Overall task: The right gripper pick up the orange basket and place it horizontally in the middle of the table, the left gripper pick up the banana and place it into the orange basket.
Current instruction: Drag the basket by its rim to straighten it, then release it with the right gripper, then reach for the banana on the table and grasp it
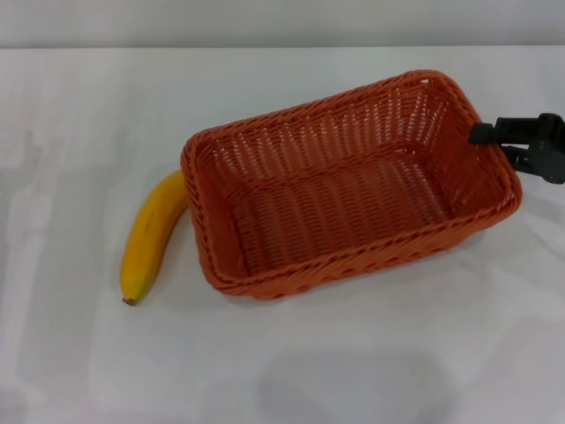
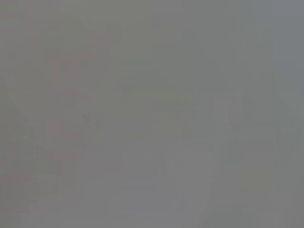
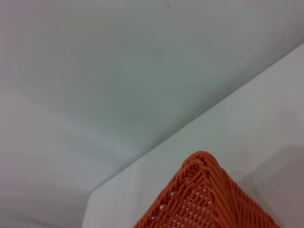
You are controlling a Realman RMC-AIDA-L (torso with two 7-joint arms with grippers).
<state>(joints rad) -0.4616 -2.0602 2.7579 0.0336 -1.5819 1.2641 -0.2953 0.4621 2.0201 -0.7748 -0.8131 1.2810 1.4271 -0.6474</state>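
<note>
White table: basket met at its rim by right gripper.
Light, stiff wicker is judged best pinched there; claw state cannot be told.

The head view looks forward and down on the table, taking in the whole orange basket with the right gripper at its right end. The right wrist view sits close above that end, facing across the basket corner toward the table's far edge. Both share this corner. The left wrist view shows only flat grey.
</note>
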